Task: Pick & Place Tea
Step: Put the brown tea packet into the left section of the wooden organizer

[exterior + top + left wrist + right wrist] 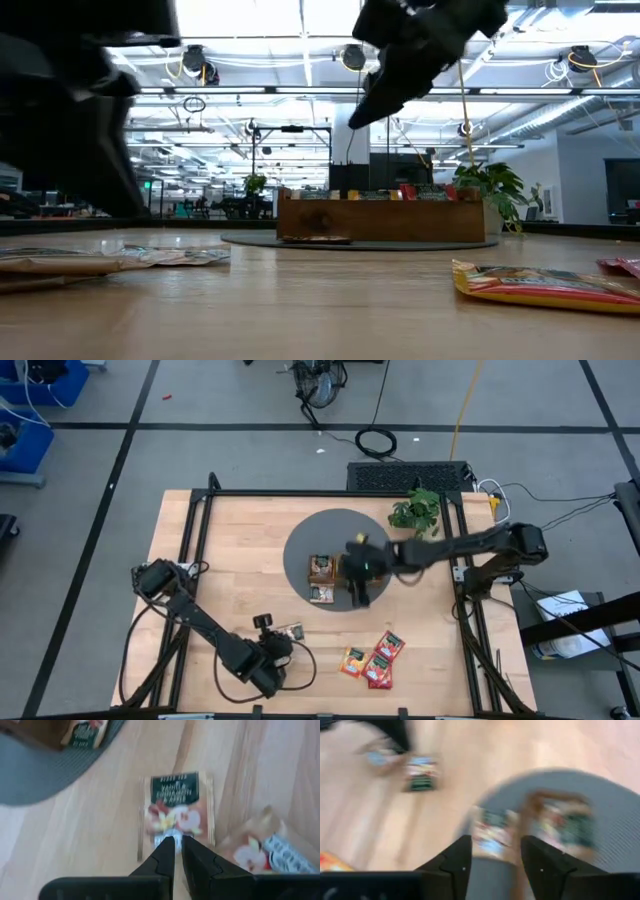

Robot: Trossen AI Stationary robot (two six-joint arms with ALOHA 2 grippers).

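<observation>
A beige tea sachet with dark print lies on the wooden table; my left gripper is at its near edge, its fingers almost together. A second beige sachet lies beside it. In the high view this gripper is near the table's near edge. My right gripper is open and hangs high over the grey mat. Below it are the brown wooden tray, which holds sachets, and one sachet lying on the mat. Red and orange sachets lie on the table to the right. My left gripper has its two fingertips above the beige sachet's near edge, holding nothing, coming from above at a slant. The sachet looks flat on the table.
A green leafy plant stands at the mat's far right. A black metal frame borders the table. Bare wood lies between the mat and the near edge. The room beyond shows in the low view.
</observation>
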